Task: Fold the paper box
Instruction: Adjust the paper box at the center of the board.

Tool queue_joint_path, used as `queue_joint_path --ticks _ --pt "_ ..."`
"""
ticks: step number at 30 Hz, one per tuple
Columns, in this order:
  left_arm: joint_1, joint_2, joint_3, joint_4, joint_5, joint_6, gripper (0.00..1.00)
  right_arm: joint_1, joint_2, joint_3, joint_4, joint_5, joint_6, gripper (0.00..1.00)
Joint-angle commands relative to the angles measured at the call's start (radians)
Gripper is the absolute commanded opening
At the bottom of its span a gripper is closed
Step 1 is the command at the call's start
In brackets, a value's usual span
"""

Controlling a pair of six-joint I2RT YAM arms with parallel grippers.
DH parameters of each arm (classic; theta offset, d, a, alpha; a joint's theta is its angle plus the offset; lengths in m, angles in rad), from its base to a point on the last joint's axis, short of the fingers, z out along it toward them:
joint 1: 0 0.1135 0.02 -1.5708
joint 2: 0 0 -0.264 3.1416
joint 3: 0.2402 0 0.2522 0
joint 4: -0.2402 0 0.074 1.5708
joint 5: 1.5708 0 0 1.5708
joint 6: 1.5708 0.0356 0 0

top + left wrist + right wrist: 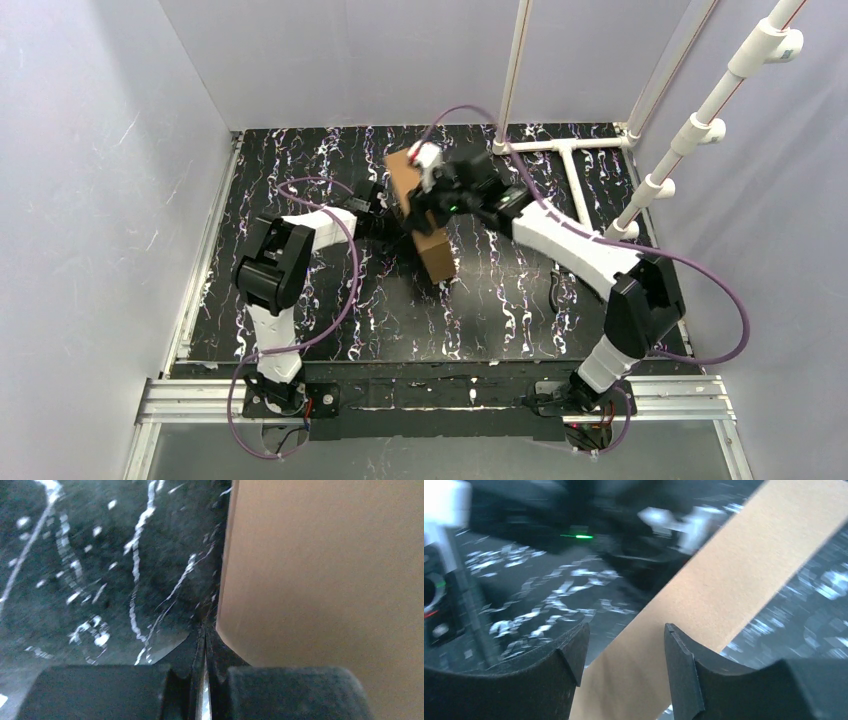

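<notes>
One paper box (437,255) of corrugated card stands partly raised at mid-surface (500,310), between two hands. We judge it light, stiff across its panels and weak at the creases, best taken by a flap edge. The left hand (205,635) is pressed together, empty, just beside a box wall. The right hand (624,630) is spread, with a card panel showing in its gap.

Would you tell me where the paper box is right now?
In the top view, the paper box stands on the table just beyond centre, the left gripper at its left side and the right gripper over it.
</notes>
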Motion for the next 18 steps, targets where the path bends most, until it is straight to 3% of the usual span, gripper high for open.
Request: queue_joint_path --ticks 1,6,9,11,15,18 --pt "0.057 -0.06 -0.078 -0.093 -0.007 0.026 0.0 0.186 0.075 0.033 -0.174 -0.015 -0.072 0.65" --pt "0.137 -0.181 -0.18 -0.128 0.002 0.079 0.01 0.301 0.199 0.241 -0.304 -0.049 -0.135 0.64" --pt "0.201 -0.347 -0.248 -0.171 -0.016 0.142 0.03 0.308 0.173 0.325 -0.387 -0.141 -0.205 0.65" --pt "0.232 -0.449 -0.244 -0.241 -0.032 0.209 0.1 0.304 0.131 0.358 -0.465 -0.218 -0.311 0.68" --pt "0.289 -0.631 -0.217 -0.393 -0.085 0.345 0.21 0.265 0.027 0.328 -0.602 -0.22 -0.534 0.76" --pt "0.308 -0.789 -0.216 -0.45 -0.083 0.447 0.31 0.159 -0.057 0.223 -0.567 -0.157 -0.557 0.83"
